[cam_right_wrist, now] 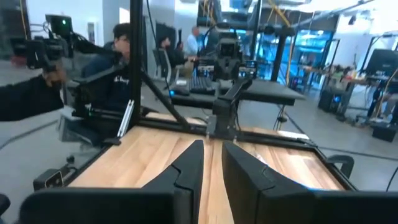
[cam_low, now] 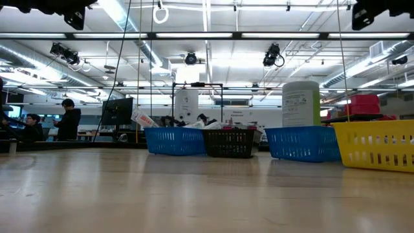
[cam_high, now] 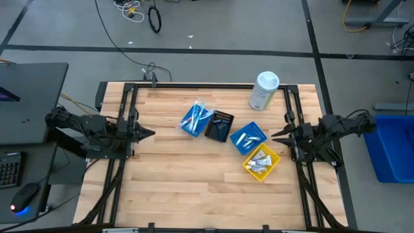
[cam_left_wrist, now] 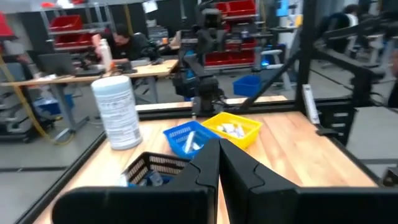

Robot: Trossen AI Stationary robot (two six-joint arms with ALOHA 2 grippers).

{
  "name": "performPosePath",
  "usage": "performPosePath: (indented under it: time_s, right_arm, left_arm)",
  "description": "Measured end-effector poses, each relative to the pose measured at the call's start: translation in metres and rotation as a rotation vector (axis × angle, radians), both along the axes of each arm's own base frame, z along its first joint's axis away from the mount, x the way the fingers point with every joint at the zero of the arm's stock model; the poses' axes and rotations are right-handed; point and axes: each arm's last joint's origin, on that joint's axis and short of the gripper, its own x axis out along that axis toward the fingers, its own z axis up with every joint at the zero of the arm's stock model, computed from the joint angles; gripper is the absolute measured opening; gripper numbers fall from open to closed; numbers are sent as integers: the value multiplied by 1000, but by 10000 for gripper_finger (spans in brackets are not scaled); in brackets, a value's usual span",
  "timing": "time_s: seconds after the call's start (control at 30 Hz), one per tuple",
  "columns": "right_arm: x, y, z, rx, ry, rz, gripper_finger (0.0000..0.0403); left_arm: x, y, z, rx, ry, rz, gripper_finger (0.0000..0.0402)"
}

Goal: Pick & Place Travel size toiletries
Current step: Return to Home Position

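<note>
The toiletries lie in four small trays mid-table. Blue-and-white toothbrushes fill a blue tray. Beside it is a black tray; what it holds, I cannot tell. Blue-and-white items lie in a second blue tray, and small white tubes lie in a yellow tray. My left gripper hovers shut at the table's left side, pointing toward the trays. My right gripper hovers at the right side, just right of the second blue tray, with its fingers a narrow gap apart. Neither touches anything.
A big white canister stands upright near the far edge, behind the trays. Black frame rails run along the table's left, right and far sides. Bare wood lies in front of the trays. People sit at desks beyond the table.
</note>
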Motion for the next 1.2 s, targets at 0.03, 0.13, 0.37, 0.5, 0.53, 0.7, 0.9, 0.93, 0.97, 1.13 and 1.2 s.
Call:
performPosePath:
  time_s: [0.03,0.13,0.37,0.5,0.53,0.7,0.9,0.93,0.97,1.13,1.2]
  right_arm:
    - [-3,-1,-3,4,-13,0,65]
    - [-10,-3,-13,15,-45,0,65]
    - [-16,-5,-32,24,-69,0,62]
    - [-13,-4,-39,37,-52,19,62]
    - [-12,-3,-42,42,-39,21,63]
    - [-7,-1,-56,66,8,36,61]
    - [3,3,-81,64,0,62,57]
    - [4,3,-85,64,3,46,57]
    - [5,3,-89,69,11,34,57]
    - [9,2,-100,101,28,-33,57]
    - [9,2,-100,85,16,-20,57]
  left_arm:
    - [0,0,0,4,-1,-15,12]
    - [-1,-1,0,36,-4,-27,12]
    - [-4,0,0,23,-27,-43,12]
    - [4,-3,-18,10,-36,-55,12]
    - [6,-4,-24,12,-31,-50,12]
    - [12,-5,-49,13,-31,-21,12]
    - [13,-5,-68,40,-74,-12,12]
    - [12,-5,-68,49,-82,-11,12]
    - [12,-4,-70,52,-91,-10,12]
    - [8,-3,-86,42,-109,-9,12]
    - [7,-3,-94,30,-124,-8,12]
